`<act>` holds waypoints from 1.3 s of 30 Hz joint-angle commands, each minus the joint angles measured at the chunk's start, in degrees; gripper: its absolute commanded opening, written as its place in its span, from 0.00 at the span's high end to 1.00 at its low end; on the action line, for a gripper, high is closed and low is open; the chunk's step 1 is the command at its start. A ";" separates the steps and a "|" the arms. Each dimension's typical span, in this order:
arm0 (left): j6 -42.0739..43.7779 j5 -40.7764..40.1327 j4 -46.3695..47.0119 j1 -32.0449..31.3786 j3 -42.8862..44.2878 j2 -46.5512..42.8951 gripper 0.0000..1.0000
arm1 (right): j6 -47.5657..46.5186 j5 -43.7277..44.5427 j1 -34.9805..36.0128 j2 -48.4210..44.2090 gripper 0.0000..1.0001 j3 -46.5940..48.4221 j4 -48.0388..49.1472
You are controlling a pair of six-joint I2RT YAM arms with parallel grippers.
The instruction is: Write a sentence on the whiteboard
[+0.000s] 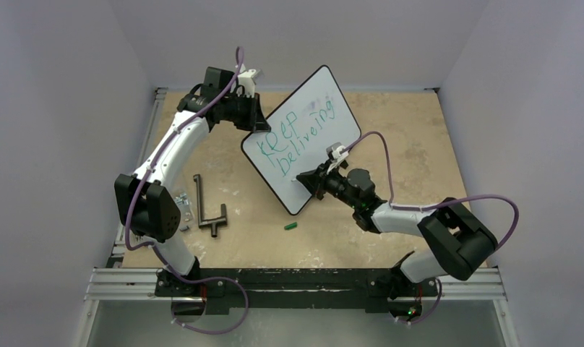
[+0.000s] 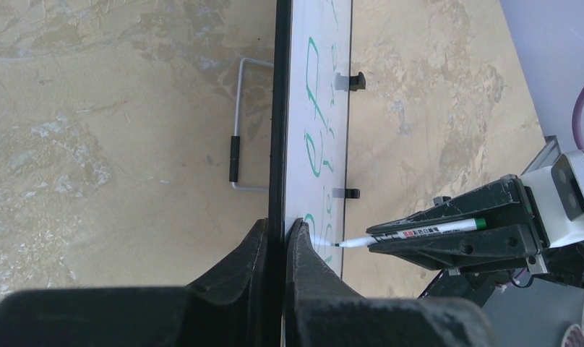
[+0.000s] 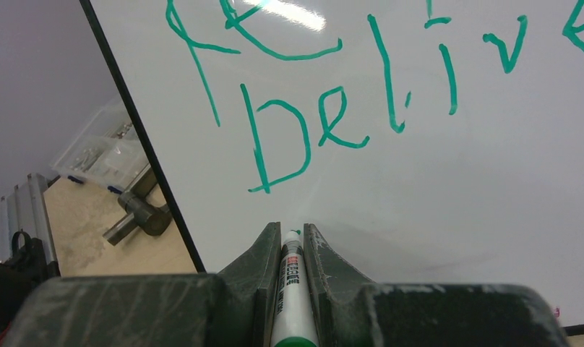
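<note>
The whiteboard [image 1: 303,137] stands tilted up at mid-table, black-framed, with green lettering "Keep Deliveing" [image 1: 298,130] in two lines. My left gripper [image 1: 259,116] is shut on the board's upper left edge; in the left wrist view [image 2: 283,230] its jaws clamp the black frame [image 2: 280,108]. My right gripper [image 1: 303,178] is shut on a white marker with a green end [image 3: 291,289]. The marker tip [image 2: 340,245] touches the white surface [image 3: 419,188] below the "De" of the second line [image 3: 303,137].
A black T-shaped tool [image 1: 208,210] lies left of the board, next to a small clear box [image 1: 182,206]. A green marker cap [image 1: 290,226] lies on the table in front of the board. The board's wire stand [image 2: 238,130] sticks out behind it.
</note>
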 commanded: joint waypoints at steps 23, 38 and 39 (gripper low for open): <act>6.40 -16.36 -3.46 2.71 -0.28 0.20 1.00 | -0.23 3.84 4.74 -0.94 1.00 -1.99 0.44; 6.45 -16.10 -3.56 2.76 -0.25 0.12 1.00 | -0.90 15.61 4.74 -1.89 1.00 0.37 -7.64; 6.46 -16.10 -3.59 2.72 -0.25 0.12 1.00 | -0.85 15.73 4.69 -1.80 1.00 0.46 -7.96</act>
